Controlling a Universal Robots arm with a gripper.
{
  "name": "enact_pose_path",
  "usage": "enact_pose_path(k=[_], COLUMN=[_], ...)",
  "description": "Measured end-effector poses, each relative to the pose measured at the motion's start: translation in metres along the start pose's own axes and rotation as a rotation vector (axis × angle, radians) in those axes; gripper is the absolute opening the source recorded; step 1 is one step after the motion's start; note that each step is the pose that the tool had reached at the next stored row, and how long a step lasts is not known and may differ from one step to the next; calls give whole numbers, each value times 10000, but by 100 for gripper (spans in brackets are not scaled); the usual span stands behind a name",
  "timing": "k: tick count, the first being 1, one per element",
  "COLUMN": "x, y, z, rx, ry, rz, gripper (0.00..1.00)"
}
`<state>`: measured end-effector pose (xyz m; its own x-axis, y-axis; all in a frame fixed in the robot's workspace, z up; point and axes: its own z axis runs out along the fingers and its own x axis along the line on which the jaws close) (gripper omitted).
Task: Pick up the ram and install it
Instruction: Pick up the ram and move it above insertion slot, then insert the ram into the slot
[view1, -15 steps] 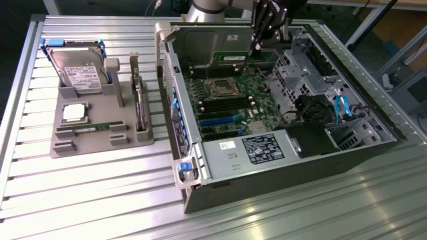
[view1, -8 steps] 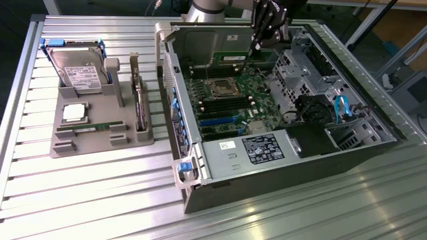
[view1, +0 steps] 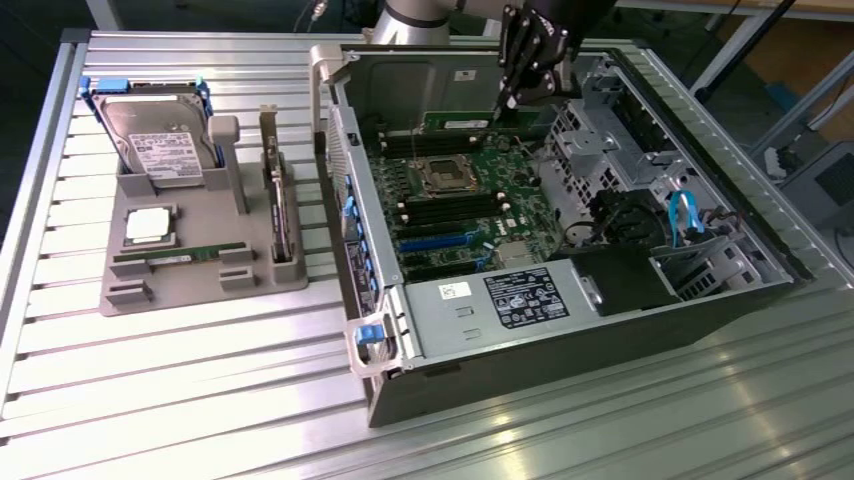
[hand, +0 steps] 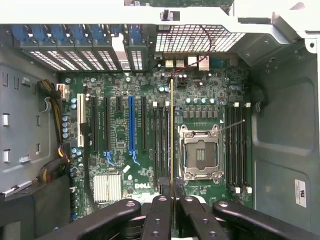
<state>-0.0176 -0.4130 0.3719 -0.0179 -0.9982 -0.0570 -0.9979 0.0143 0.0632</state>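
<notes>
A: Gripper (hand: 172, 199) is pinched on the ram (hand: 172, 135), held edge-on above the slots (hand: 161, 145) beside the socket (hand: 201, 155).

B: If it's slightly off line, I'd guess it jams on a slot edge or clips the socket. The case wall (hand: 285, 150) stands well clear.

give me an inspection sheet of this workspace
surface: slatted metal table
job's things: ram held edge-on above the motherboard, in the open case
clutter: tray with hard drive, processor, card and another stick
gripper: shut on the ram
cables: blue cable and wire bundle inside the case
surroundings: brown furniture past the table, exterior view's right
</notes>
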Motion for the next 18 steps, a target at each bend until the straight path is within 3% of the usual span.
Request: enact_pose_path(k=[8, 18], x=[6, 7], y=[-7, -8], z=[111, 119], rx=[0, 0], ry=[-1, -3], rz=[0, 0], gripper=[12, 12])
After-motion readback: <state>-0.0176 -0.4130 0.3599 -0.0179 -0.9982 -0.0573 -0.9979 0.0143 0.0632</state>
